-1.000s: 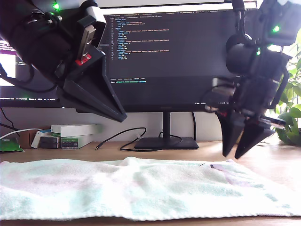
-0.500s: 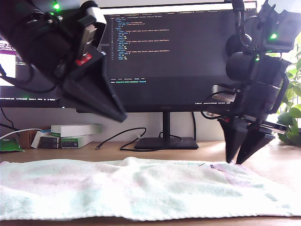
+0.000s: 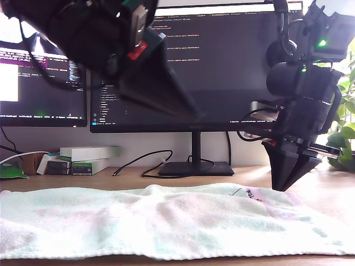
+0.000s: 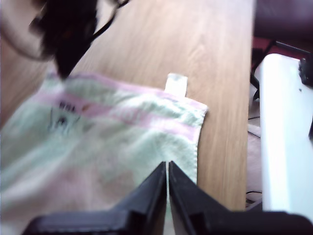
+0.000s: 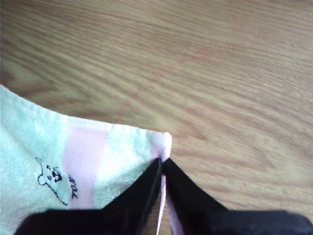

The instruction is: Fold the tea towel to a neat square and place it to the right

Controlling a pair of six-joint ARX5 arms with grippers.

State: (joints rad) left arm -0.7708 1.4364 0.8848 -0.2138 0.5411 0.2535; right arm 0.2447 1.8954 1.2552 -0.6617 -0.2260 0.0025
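Since half a second ago my first hand (image 3: 186,108) has swung up and across, farther above the tea towel (image 3: 166,221), and it shows blurred in front of the monitor (image 3: 233,66). My second hand (image 3: 285,185) has brought its two fingers together at the towel's far corner. That corner has puckered up a little, and dark print now shows on it.

The towel lies spread flat on the wooden table (image 3: 327,194). In the exterior view my second hand is at the towel's far corner on the exterior view's right.

In the second wrist view my second hand (image 5: 161,164) is clenched on that corner. The towel's (image 5: 39,147) pale edge is pinched between the tips, close to a pink band and a small bear drawing (image 5: 51,178).

In the first wrist view my first hand (image 4: 167,166) is closed on nothing and hangs above the towel (image 4: 98,142). A small tag strip (image 4: 176,83) sticks out from the towel's edge onto the bare table (image 4: 171,39).
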